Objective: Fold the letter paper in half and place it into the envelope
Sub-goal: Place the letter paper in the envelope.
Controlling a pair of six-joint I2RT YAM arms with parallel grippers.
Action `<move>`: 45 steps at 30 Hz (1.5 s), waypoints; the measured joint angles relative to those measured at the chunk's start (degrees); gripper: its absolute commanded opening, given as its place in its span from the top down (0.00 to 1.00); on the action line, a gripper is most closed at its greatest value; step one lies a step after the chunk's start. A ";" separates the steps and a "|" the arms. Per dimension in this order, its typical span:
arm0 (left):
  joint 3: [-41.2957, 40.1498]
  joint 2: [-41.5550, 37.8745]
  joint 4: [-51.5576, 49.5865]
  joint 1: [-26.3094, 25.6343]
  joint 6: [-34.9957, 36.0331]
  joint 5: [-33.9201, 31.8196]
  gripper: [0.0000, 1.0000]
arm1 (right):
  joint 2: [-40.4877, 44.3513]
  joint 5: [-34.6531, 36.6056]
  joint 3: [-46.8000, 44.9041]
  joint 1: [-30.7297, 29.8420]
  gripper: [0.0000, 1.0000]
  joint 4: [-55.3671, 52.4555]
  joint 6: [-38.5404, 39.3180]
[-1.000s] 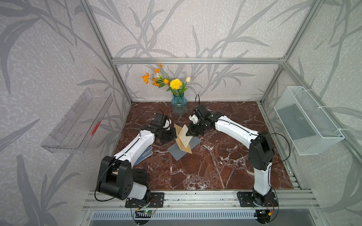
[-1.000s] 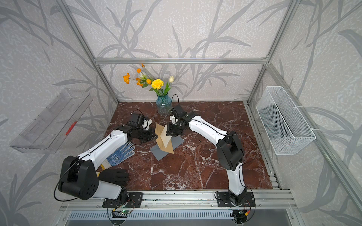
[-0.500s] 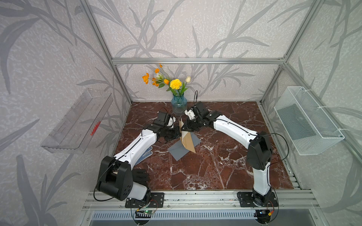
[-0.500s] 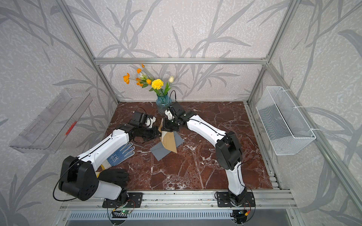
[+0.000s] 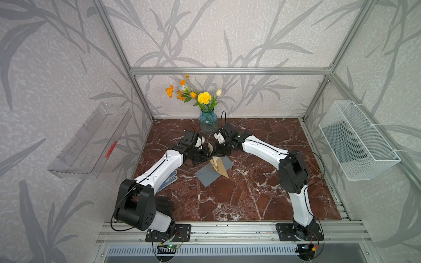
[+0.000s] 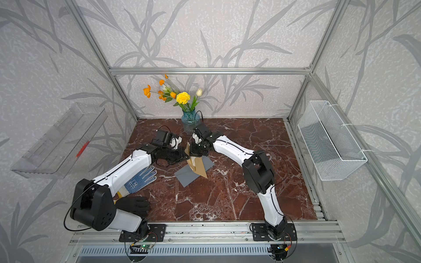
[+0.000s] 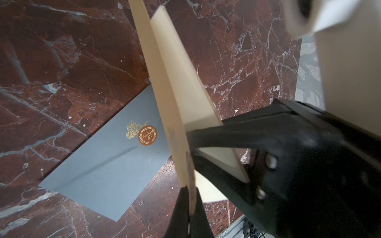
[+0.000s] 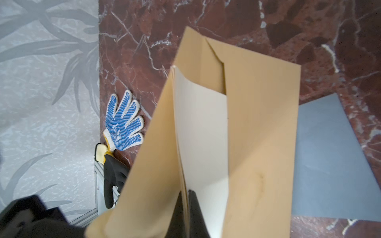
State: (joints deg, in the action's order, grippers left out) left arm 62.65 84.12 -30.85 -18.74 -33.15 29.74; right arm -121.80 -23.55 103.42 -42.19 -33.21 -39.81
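The cream letter paper sits in an open tan envelope. The tan envelope is bent into a narrow V and stands on edge, lifted above the grey-blue envelope. The grey-blue envelope lies flat on the marble table, its flap side up with a round brown seal. My left gripper is shut on a top edge of the tan envelope. My right gripper is shut on an edge of the paper. In both top views the two grippers nearly meet over the grey-blue envelope.
A glass vase of flowers stands close behind the grippers. A blue-dotted glove and a black glove lie by the left arm. A wire basket hangs on the right wall, a clear tray on the left.
My right gripper has swung left toward the left gripper, bringing the paper and the tan envelope's side closer together. The tan envelope now stands narrower and more upright over the grey-blue envelope.
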 measured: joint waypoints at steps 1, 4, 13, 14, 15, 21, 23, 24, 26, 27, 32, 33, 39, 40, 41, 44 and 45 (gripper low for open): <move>0.00 0.00 0.00 0.00 0.00 0.17 1.00 | -0.24 0.46 0.00 0.00 1.00 -0.48 0.37; 0.02 0.00 0.02 0.00 0.00 0.33 1.00 | -0.44 1.53 0.00 0.00 1.00 -1.44 1.16; 0.96 0.20 0.02 -0.11 0.02 0.66 1.00 | -0.42 3.93 -0.81 -0.39 0.69 -2.19 5.60; 1.03 0.28 0.07 -0.20 0.02 0.68 1.00 | -0.37 3.78 -0.98 -0.42 0.61 -2.16 5.55; 1.07 0.37 0.07 -0.24 0.04 0.68 1.00 | -0.33 3.54 -1.07 -0.44 0.54 -2.27 5.86; 1.07 0.42 -0.02 -0.26 0.24 0.57 1.00 | 0.76 2.10 -1.01 0.04 0.48 -4.81 7.19; 1.07 0.42 0.07 -0.26 0.48 0.57 1.00 | 1.99 1.36 -1.09 0.37 0.48 -5.70 7.17; 1.07 0.42 0.02 -0.26 0.59 0.55 1.00 | 2.75 0.94 -1.42 0.61 0.48 -5.73 7.13; 1.07 0.42 0.04 -0.26 0.68 0.57 1.00 | 5.16 -0.42 -2.84 1.16 0.46 -5.60 6.95; 1.07 0.42 -0.02 -0.26 0.85 0.55 1.00 | 6.32 -0.83 -3.56 1.44 0.46 -5.46 6.78; 1.07 0.42 0.04 -0.26 1.49 0.63 1.00 | 11.52 -4.33 -7.56 3.02 0.93 -1.27 4.85; 1.07 0.42 0.02 -0.26 1.62 0.63 1.00 | 11.74 -5.09 -7.91 3.26 1.00 -0.33 4.28; 0.17 0.42 0.00 -0.26 2.69 0.87 1.00 | 10.16 -10.14 -9.18 4.15 1.00 7.23 -0.50; -0.07 0.42 -0.13 -0.26 2.78 0.92 1.00 | 9.57 -10.62 -9.38 4.17 1.00 8.63 -1.18; -0.26 0.42 -0.26 -0.26 2.91 0.94 1.00 | 9.07 -11.06 -9.62 4.15 1.00 9.62 -1.79; -0.37 0.42 -0.48 -0.26 3.08 1.01 1.00 | 7.72 -12.07 -10.16 4.15 1.00 11.65 -3.10; -0.37 0.42 -0.46 -0.26 3.10 1.01 1.00 | 7.34 -12.31 -10.40 4.15 1.00 12.44 -3.37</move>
State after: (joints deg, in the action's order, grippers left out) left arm 62.28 84.53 -31.31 -19.00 -30.04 30.74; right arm -114.45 -35.86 93.01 -38.04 -20.78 -43.18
